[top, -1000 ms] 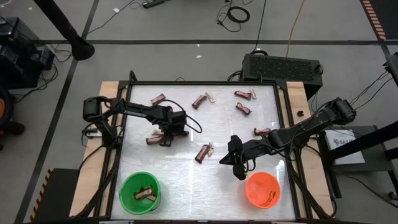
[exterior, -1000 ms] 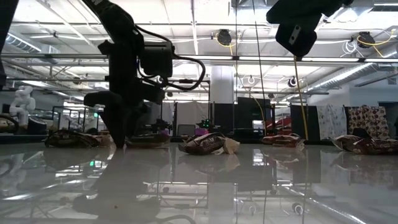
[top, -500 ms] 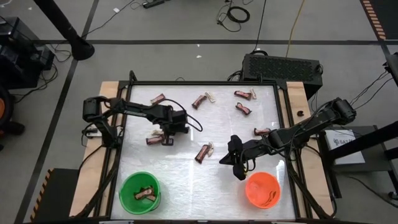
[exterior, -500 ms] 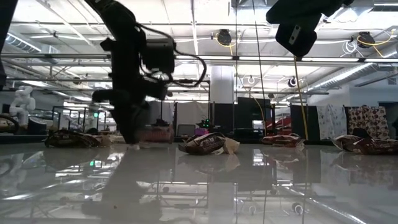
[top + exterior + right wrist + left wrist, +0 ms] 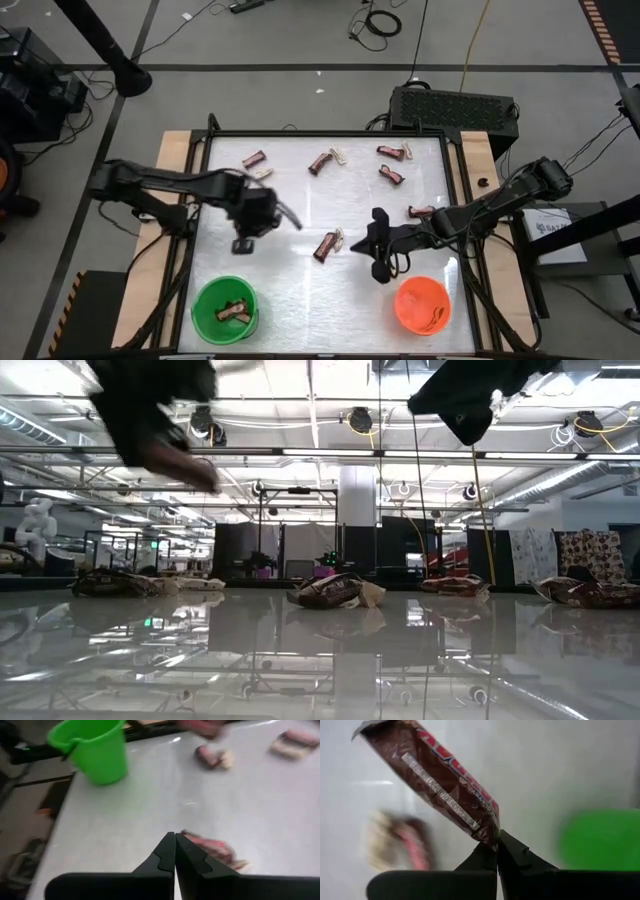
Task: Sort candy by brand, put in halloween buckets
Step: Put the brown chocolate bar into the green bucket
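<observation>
Lifted off the table since a second ago, the left gripper [image 5: 243, 243] now hangs over the table near the green bucket [image 5: 225, 307], its fingers clamped on a reddish-brown candy bar [image 5: 440, 782]. Right gripper [image 5: 378, 268], fingers pressed together and holding nothing, hovers beside the orange bucket [image 5: 421, 305]. Loose bars [image 5: 327, 244] lie scattered on the table [image 5: 300, 290] between the arms, none blocking either bucket.

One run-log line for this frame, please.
left gripper: shut on dark reddish-brown candy bar, lifted, near green bucket | right gripper: shut, empty, above table beside orange bucket
</observation>
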You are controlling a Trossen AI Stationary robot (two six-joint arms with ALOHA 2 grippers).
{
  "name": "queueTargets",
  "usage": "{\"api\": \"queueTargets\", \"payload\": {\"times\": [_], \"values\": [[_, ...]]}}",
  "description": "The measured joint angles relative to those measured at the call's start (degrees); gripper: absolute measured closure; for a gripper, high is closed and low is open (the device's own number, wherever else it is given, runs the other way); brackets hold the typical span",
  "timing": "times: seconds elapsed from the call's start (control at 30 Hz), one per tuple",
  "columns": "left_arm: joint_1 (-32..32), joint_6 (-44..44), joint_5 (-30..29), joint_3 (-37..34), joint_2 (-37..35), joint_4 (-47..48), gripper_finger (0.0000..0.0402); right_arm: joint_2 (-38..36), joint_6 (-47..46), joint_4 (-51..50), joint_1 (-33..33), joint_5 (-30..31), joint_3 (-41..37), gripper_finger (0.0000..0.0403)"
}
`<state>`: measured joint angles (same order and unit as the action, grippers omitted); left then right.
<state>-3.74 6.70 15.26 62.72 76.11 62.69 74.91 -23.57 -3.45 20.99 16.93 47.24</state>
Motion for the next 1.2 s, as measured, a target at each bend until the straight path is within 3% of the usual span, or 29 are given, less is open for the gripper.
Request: {"api": "queueTargets", "payload": {"times": [0.17,0.3,0.47,0.63,0.87,1.07,1.2], "values": [[-10.9,21.3,7.1,1.4,-7.6,0.6,0.0401,0.0,3.3,0.5,-2.6,6.4,0.0,0.0403],[-21.6,38.9,7.6,2.0,-11.9,-2.1,0.0401,0.0,6.5,2.9,-5.9,7.4,0.0,0.0403],[-35.6,56.5,2.0,2.0,-13.8,-5.1,0.0401,0.0,8.0,7.8,-10.3,7.3,0.0,0.0403],[-46.0,68.0,-3.7,2.0,-12.0,-9.0,0.0401,0.0,7.9,11.4,-13.9,7.1,0.0,0.0403],[-52.6,75.5,-5.0,2.0,-7.2,-15.3,0.0401,0.0,8.0,11.9,-16.1,6.9,0.0,0.0403],[-53.6,75.5,-5.0,2.0,-2.5,-21.5,0.0401,0.0,8.0,11.9,-16.9,6.9,0.0,0.0403],[-53.0,75.6,-5.0,2.0,-0.6,-20.5,0.0396,0.0,7.9,11.9,-17.0,6.9,0.0,0.0403]]}}
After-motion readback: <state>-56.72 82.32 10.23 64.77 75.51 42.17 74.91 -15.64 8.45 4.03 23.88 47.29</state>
